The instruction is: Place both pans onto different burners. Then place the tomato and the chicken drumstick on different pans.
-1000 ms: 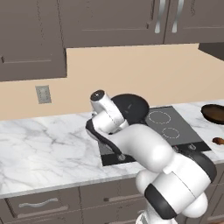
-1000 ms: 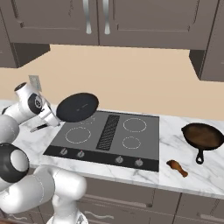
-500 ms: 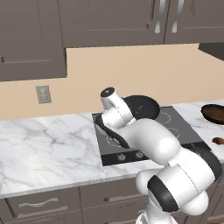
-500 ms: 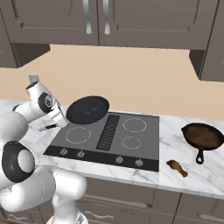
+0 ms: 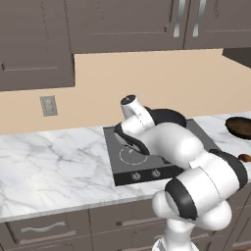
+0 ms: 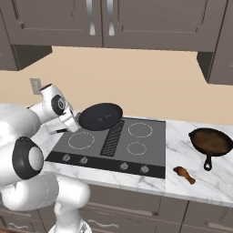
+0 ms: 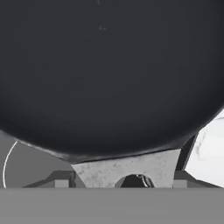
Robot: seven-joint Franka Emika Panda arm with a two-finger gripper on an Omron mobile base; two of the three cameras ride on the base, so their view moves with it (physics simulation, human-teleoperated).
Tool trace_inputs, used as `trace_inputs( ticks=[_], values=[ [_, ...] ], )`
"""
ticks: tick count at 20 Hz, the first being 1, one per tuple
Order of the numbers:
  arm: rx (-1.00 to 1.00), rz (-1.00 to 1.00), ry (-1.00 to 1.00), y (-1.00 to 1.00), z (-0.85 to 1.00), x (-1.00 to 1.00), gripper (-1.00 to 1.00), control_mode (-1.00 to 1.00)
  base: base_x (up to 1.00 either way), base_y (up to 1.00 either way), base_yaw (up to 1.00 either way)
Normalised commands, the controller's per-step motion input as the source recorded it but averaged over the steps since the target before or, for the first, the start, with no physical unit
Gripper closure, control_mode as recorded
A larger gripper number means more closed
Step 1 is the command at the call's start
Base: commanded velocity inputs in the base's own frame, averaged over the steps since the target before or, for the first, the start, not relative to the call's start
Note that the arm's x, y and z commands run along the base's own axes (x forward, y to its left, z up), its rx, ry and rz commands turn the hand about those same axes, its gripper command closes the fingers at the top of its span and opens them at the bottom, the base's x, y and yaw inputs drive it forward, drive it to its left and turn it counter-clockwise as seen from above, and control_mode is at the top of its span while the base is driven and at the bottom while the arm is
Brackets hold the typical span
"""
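Black skillet: matte, round, held tilted above the far left part of the cooktop, over the central grille and the far left burner; its silver handle base sits between the tips of the claw, which is closed on the handle; in the hand view the dark inside of the pan looms close. Near left burner: white circle outline, bare. Right burners: two white circles, bare. Brown pan: glossy, resting on the marble counter right of the cooktop, handle pointing near. Chicken drumstick: lying on the counter just near the brown pan, apart from it.
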Motion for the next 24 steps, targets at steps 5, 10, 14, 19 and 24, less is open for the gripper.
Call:
trace_inputs(
  ticks=[5, 10, 14, 19, 24],
  values=[
    [0.02, -0.07, 0.04, -0.32, -0.2, 0.19, 1.0, -1.0, 0.0, 0.0, 0.0],
    [0.04, -0.07, 0.03, -0.35, -0.19, 0.22, 1.0, -1.0, 0.0, 0.0, 0.0],
    [0.06, -0.06, 0.02, -0.31, -0.18, 0.34, 1.0, -1.0, 0.0, 0.0, 0.0],
    [0.06, -0.04, 0.0, -0.22, -0.17, 0.51, 1.0, -1.0, 0.0, 0.0, 0.0],
    [0.06, -0.04, 0.0, -0.2, -0.22, 0.49, 1.0, -1.0, 0.0, 0.0, 0.0]
  ],
)
